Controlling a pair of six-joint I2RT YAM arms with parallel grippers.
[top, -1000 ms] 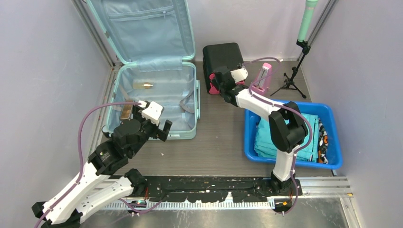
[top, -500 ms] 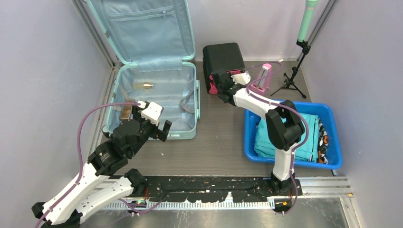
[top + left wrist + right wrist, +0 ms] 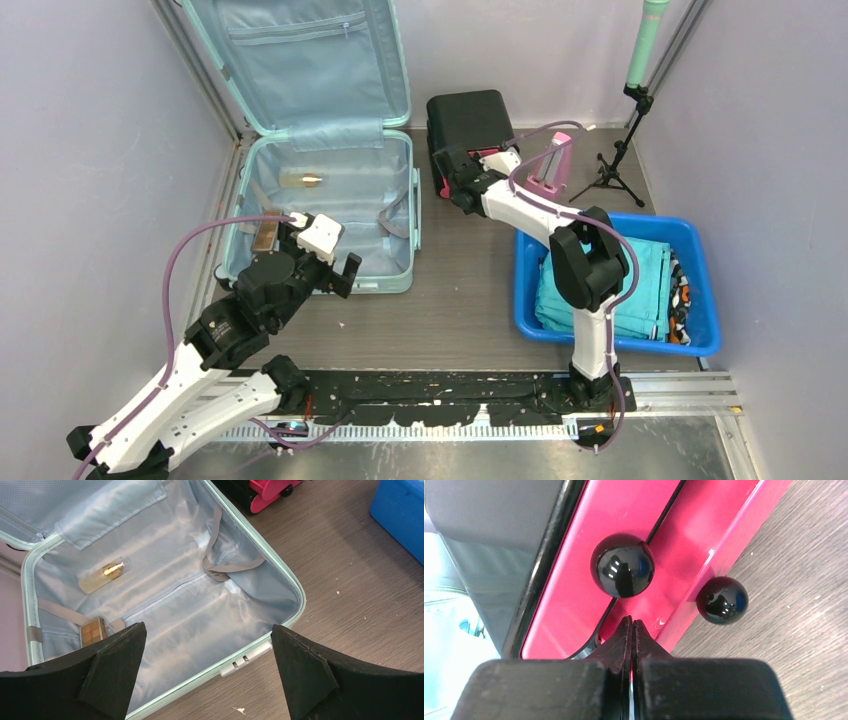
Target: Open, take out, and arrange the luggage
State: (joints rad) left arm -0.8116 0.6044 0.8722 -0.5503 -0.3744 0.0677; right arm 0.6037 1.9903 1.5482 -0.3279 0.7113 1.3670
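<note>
Left gripper point(image 3: 207, 630) hung with its fingers wide apart, holding nothing. Right below it and just ahead lay the open luggage point(image 3: 200, 605), its long side running away from the hand. A bottle point(image 3: 102, 575) lay farther in. The right gripper point(image 3: 631, 622), pinched shut on nothing, was well apart, at the pink drawer point(image 3: 574, 595).

Luggage point(image 3: 412, 205): mint-green shell, pale blue lining. Drawer box point(image 3: 468, 118): black; drawers point(image 3: 624, 510) pink, knobs point(image 3: 622, 566) glossy black. Tub point(image 3: 524, 292): blue; cloth point(image 3: 645, 275) teal.

The luggage point(image 3: 200, 610) lining is sheeny cloth — pink drawers point(image 3: 634, 505) and black knobs point(image 3: 622, 566) glossy plastic — table point(image 3: 350, 580) matt wood-grain.
</note>
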